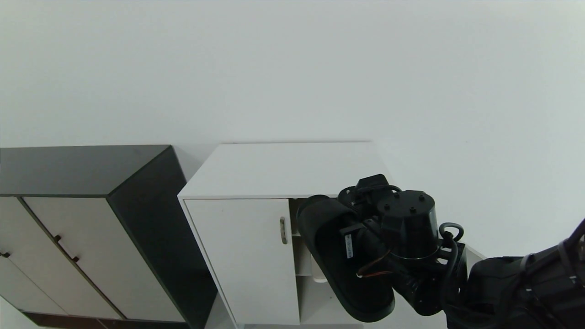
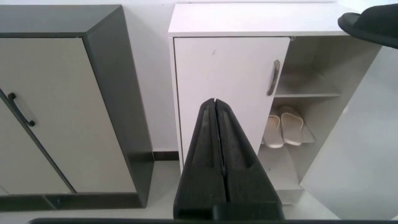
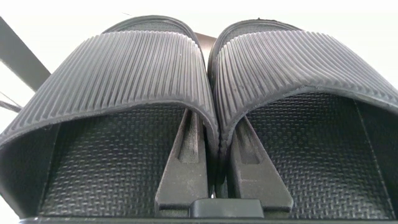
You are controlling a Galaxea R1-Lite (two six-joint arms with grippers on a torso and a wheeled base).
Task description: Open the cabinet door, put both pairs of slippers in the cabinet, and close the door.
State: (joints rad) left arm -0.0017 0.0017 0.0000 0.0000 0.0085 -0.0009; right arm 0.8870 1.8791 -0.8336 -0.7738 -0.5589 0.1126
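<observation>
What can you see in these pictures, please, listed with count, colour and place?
white cabinet: one, white, against the wall, right side open, left door shut.
door handle: one, metal-coloured, on the closed door's inner edge.
white slippers: one pair, white, side by side on a lower shelf inside the white cabinet.
black slippers: one pair, black, ribbed straps, held together in front of the cabinet's open side.
dark cabinet: one, black with pale doors and dark handles, beside the white cabinet on the robot's left.
right claw: one, black, shut on the black slippers' inner walls.
left claw: one, black, shut, holding nothing, facing the closed door.
</observation>
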